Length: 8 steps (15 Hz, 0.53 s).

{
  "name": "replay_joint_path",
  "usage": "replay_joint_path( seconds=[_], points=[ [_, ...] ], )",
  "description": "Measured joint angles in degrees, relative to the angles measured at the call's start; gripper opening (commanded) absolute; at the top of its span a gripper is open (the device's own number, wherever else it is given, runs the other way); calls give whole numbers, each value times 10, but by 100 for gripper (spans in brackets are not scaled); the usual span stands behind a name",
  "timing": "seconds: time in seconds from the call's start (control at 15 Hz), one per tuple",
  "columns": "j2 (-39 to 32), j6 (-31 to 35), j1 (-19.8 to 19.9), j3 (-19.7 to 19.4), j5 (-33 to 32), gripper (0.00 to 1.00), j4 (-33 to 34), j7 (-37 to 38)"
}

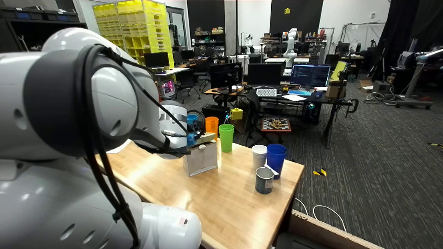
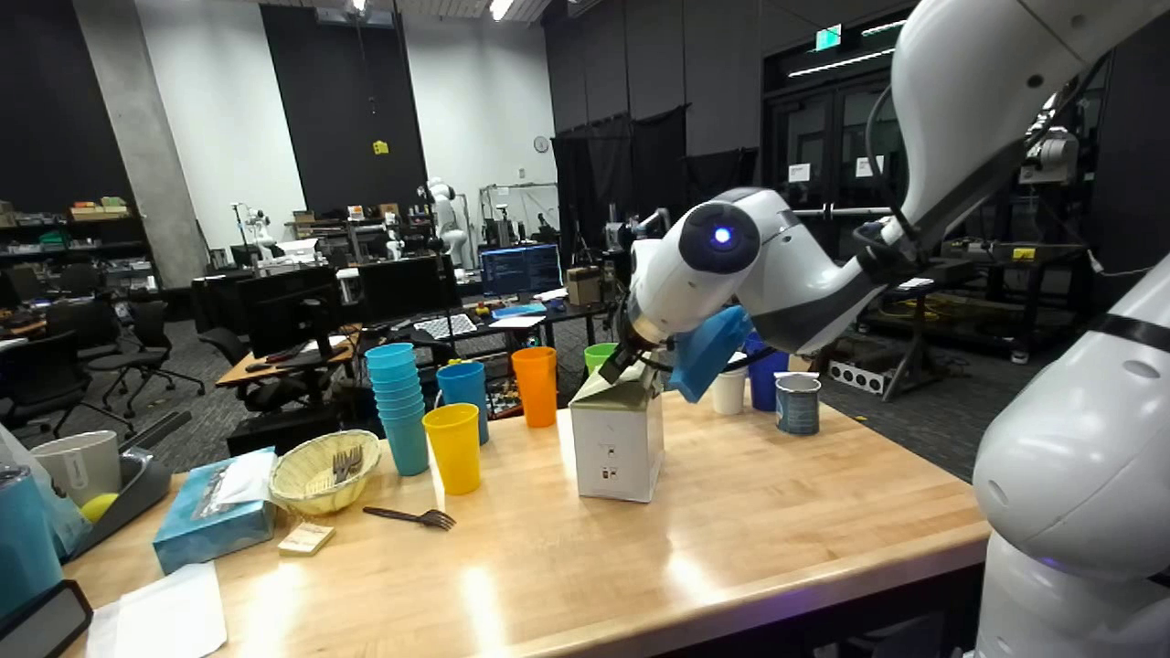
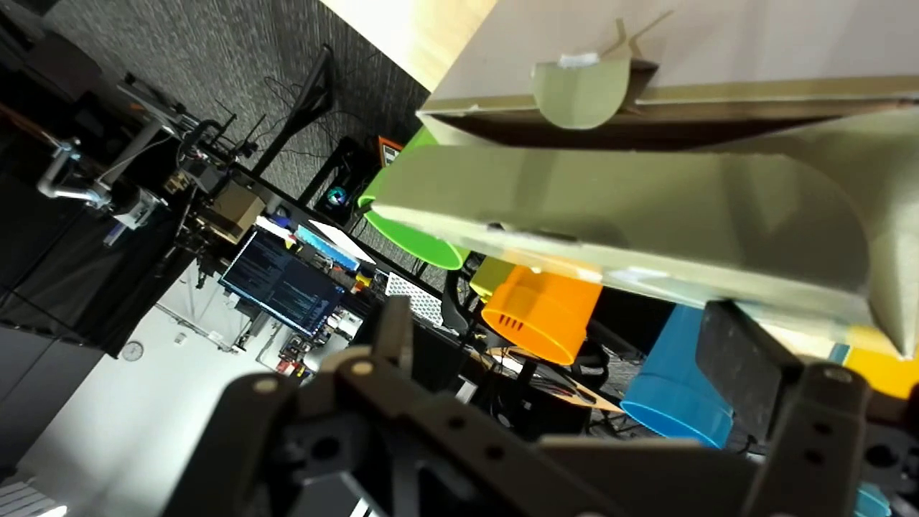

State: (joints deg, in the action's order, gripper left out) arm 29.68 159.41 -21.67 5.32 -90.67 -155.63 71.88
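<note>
A white cardboard box [image 2: 614,457] stands upright on the wooden table [image 2: 548,571]; it also shows in an exterior view [image 1: 202,159]. Its lid is partly raised, with a dark gap and a rounded tab [image 3: 581,93] along one edge in the wrist view. My gripper [image 3: 563,330] is open, its two dark fingers wide apart, with nothing seen held between them. It is at the top of the box, beside the lid flap [image 3: 624,201]. One fingertip meets the flap's edge in the picture; I cannot tell whether it touches. The gripper also shows in an exterior view [image 2: 626,358].
Near the box stand an orange cup [image 2: 535,386], a green cup [image 1: 226,138], a yellow cup [image 2: 453,448] and stacked blue cups [image 2: 400,420]. A grey can [image 1: 264,181], white cups [image 1: 259,157] and a dark blue cup [image 1: 276,155] stand near a table corner. A basket [image 2: 315,501] and fork [image 2: 398,515] lie opposite.
</note>
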Motion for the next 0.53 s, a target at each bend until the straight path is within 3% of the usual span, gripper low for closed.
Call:
replay_joint_path(
  seconds=[0.53],
  points=[
    [-6, 29, 0, -45, 9, 100, -3, -13]
  ],
)
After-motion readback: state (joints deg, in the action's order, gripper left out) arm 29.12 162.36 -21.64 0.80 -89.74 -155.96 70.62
